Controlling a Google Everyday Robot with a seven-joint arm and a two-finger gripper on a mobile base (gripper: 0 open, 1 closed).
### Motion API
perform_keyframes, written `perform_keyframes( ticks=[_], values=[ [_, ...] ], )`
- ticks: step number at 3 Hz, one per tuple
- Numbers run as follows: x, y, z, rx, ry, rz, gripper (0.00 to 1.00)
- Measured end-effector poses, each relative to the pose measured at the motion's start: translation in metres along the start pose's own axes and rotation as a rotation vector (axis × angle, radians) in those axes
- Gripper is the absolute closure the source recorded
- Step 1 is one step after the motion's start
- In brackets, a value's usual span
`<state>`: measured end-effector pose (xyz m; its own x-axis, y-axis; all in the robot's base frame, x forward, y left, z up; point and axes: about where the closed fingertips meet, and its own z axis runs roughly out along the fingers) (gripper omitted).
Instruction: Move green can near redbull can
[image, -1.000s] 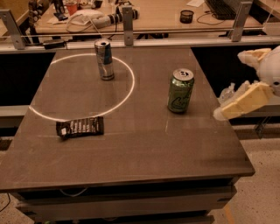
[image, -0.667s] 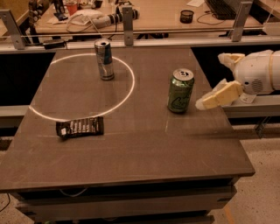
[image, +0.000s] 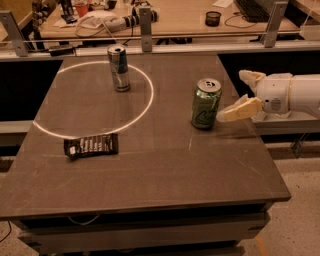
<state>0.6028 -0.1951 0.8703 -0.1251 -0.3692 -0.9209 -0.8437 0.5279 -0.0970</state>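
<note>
The green can stands upright at the right of the dark table. The redbull can, slim and silver-blue, stands upright at the table's far left-centre, inside a white ring of light. My gripper comes in from the right at can height, just right of the green can. It is open and empty: the near finger's tip is almost at the can's right side and the far finger lies further back to the right. Neither finger is seen touching the can.
A dark snack packet lies flat at the table's left front. A rail with metal posts runs behind the table, with a cluttered desk beyond it. The table's right edge is just below my arm.
My gripper has moved left towards the green can, from beyond the table's right edge to right beside the can. The cans and the packet have not moved.
</note>
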Motion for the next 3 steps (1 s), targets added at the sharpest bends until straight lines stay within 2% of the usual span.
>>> perform_keyframes(
  ticks=[2, 3],
  values=[
    [-0.005, 0.005, -0.028, 0.002, -0.047, 0.003, 0.00],
    [-0.010, 0.020, -0.039, -0.012, -0.115, 0.014, 0.00]
  ],
)
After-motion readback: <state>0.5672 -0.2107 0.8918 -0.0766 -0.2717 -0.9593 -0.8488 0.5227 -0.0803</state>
